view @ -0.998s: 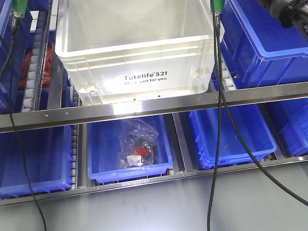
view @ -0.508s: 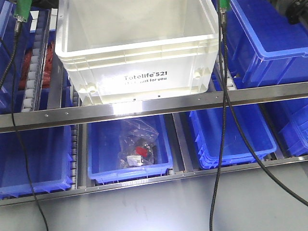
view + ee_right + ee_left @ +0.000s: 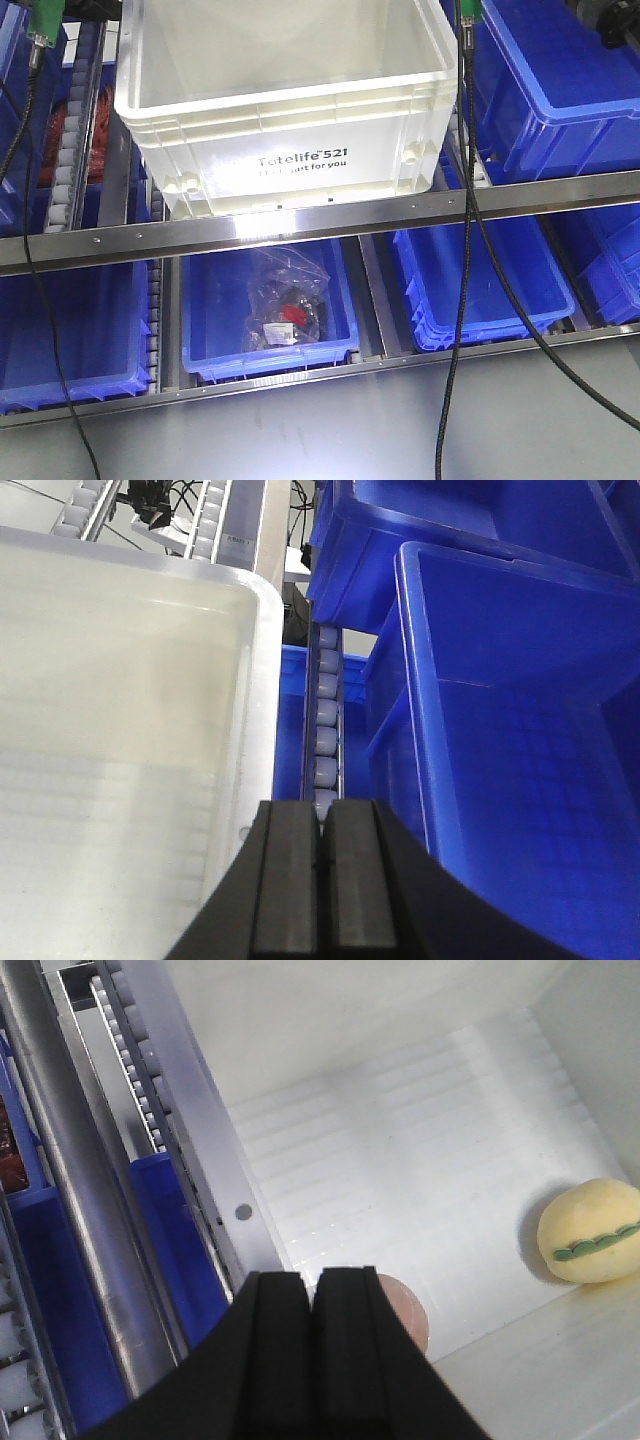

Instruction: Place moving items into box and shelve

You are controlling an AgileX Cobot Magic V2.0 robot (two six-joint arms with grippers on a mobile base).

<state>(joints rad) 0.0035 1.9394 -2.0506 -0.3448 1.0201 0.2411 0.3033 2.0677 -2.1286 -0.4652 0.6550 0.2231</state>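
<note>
The white box [image 3: 230, 140], printed "Totelife 521", stands on the upper shelf between blue bins. The left wrist view looks down into the box [image 3: 400, 1150]. On its floor lie a yellow toy with a green leaf [image 3: 590, 1230] at the right wall and a pale pink toy [image 3: 408, 1312], half hidden behind my finger. My left gripper [image 3: 313, 1295] hangs shut and empty above the box's left edge. My right gripper [image 3: 322, 825] is shut and empty over the gap between the box's right rim [image 3: 262, 680] and a blue bin [image 3: 520, 740]. My left gripper partly shows at the top left edge of the front view.
A steel shelf rail [image 3: 320, 220] runs across in front of the box. Blue bins [image 3: 560, 90] flank it, and more sit on the lower shelf, one holding bagged parts [image 3: 285, 305]. Roller tracks [image 3: 325, 720] run between bins. Black cables [image 3: 465, 250] hang down in front.
The white box has not moved on the shelf. The top of the right cable has moved to the right.
</note>
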